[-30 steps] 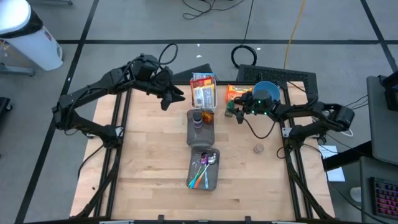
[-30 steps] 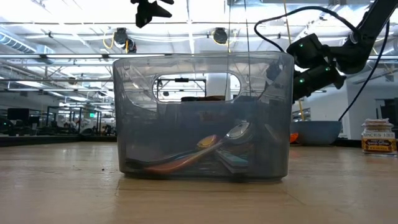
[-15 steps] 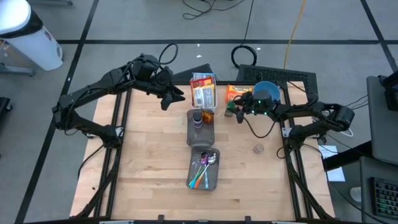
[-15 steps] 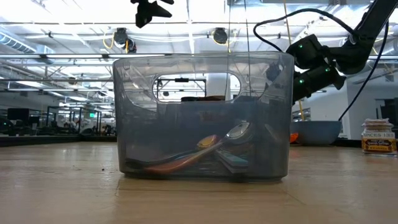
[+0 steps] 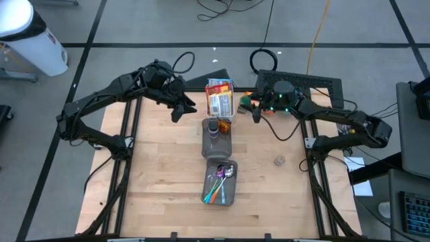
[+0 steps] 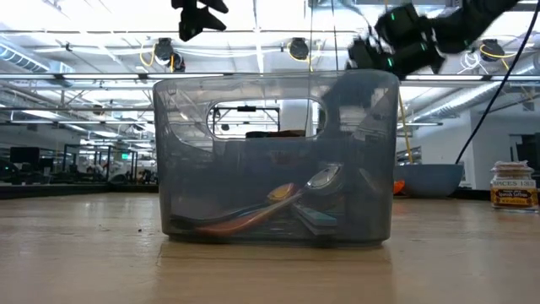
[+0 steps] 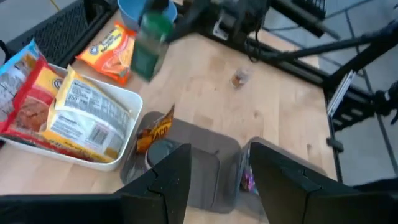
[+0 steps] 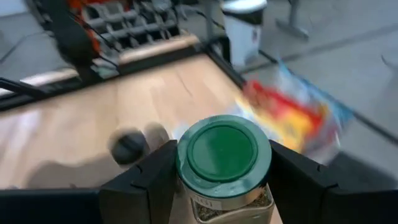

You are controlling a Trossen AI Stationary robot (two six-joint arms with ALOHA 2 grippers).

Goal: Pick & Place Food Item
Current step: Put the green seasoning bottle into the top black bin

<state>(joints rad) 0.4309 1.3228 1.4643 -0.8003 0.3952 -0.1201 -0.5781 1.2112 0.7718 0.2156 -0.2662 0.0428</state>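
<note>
Spoons [image 5: 222,180] lie in a grey bin [image 5: 232,195] near the front edge of the table [image 5: 161,168]. A second grey bin [image 5: 207,148] sits behind it, mid-table. The left gripper [image 5: 180,105] hangs over the back left, jaws partly open and empty. The right gripper [image 5: 252,109] is closed on a green-lidded jar [image 8: 224,162], held up near the back edge, beside the white tray [image 5: 210,114] of food packets [image 5: 219,98].

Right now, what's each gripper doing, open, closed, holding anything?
Left gripper: fingers open, holding nothing.
Right gripper: fingers closed on a green-lidded spice jar.
</note>
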